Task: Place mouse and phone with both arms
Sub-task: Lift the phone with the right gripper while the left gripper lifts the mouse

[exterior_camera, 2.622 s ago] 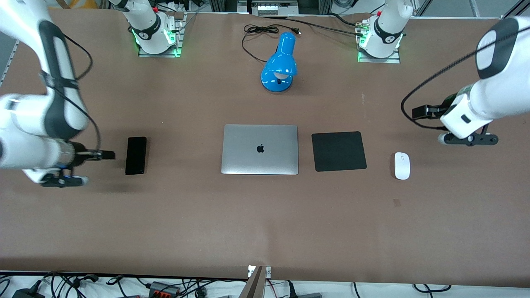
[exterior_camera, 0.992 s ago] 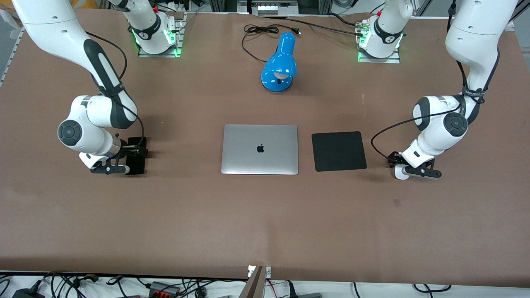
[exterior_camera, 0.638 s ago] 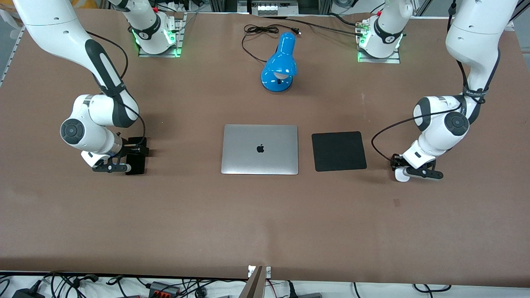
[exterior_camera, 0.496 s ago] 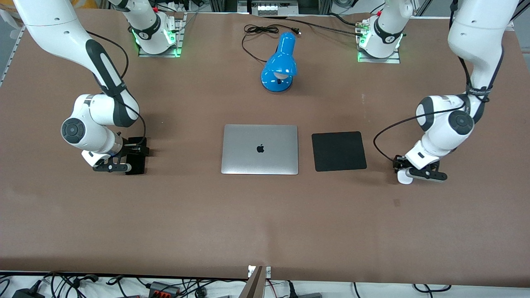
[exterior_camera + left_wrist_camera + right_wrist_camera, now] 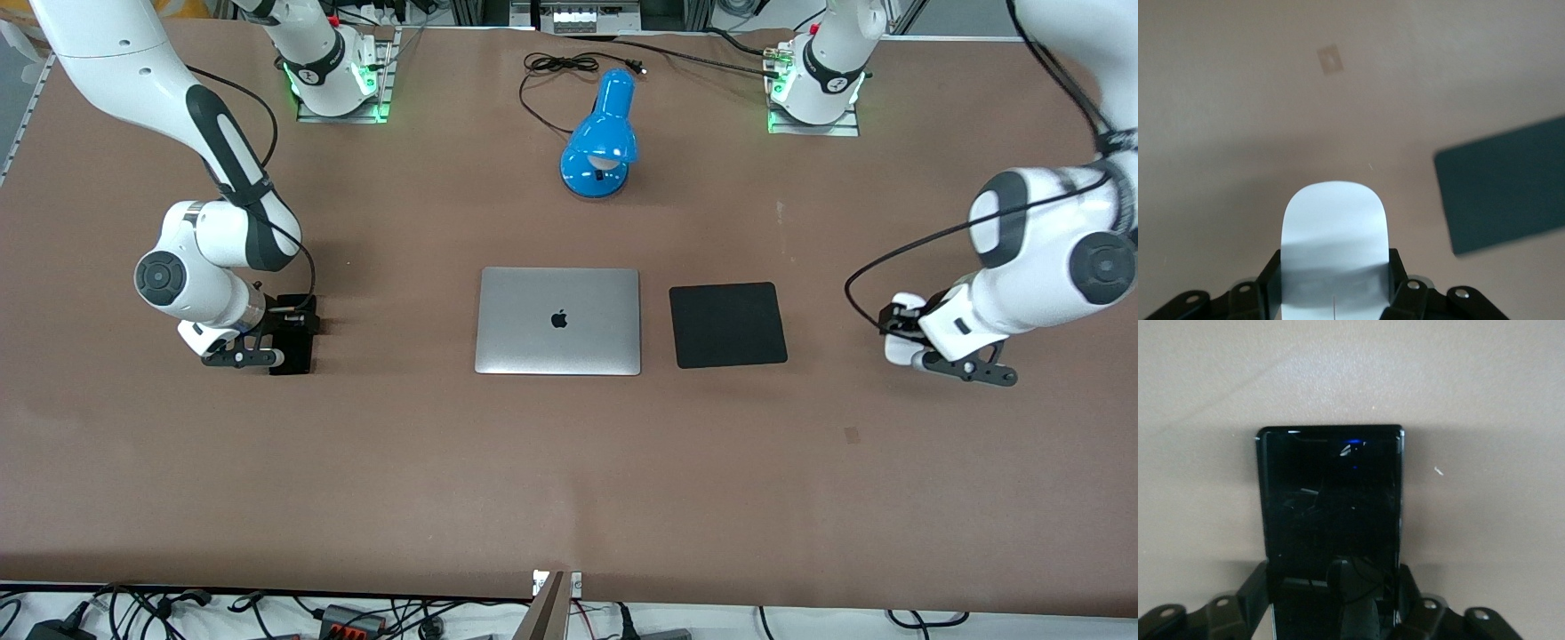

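1. the left gripper point(image 5: 900, 342) hung in the air over bare table point(image 5: 569, 462) at the left arm's end, past the mouse pad point(image 5: 727, 324), and its fingers point(image 5: 1269, 280) were closed against both sides of the mouse point(image 5: 896, 353).
2. in the left wrist view the mouse point(image 5: 1335, 250) stuck out from between the black fingers with the brown tabletop below it and a corner of the mouse pad point(image 5: 1505, 190) off to one side.
3. the right gripper point(image 5: 289, 342) sat low at the phone point(image 5: 293, 351), toward the right arm's end of the table.
4. in the right wrist view the phone point(image 5: 1331, 513) lay flat on the table between the fingers point(image 5: 1255, 590), which stood at its two long edges; whether they pressed on it could not be told.
5. a closed silver laptop point(image 5: 558, 320) lay at mid table, just beside the mouse pad, and a blue desk lamp point(image 5: 600, 138) stood farther from the front camera.
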Available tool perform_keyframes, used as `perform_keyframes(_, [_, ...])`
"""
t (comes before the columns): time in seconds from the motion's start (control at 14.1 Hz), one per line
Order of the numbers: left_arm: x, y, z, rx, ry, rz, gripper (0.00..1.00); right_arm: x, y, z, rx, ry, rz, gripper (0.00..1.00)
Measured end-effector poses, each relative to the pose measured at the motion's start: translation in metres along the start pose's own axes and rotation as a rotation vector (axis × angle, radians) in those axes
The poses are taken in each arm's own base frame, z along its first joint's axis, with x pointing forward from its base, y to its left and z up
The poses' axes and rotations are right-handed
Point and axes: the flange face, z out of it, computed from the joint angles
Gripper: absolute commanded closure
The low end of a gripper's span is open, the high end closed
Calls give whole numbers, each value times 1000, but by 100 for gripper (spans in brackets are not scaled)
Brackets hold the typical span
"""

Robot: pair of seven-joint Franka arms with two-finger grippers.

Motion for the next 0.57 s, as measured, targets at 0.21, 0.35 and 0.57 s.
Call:
perform_keyframes(0.21, [5, 53, -42, -11, -21, -45, 71, 2, -3, -1, 0, 8, -6, 78])
perform_keyframes(0.35, [8, 98, -47, -18, -16, -98, 72, 10, -30, -10, -2, 32, -53, 78])
perform_keyframes(0.57, [8, 152, -39, -25, -33, -154, 74, 19, -120, -23, -2, 72, -96, 78])
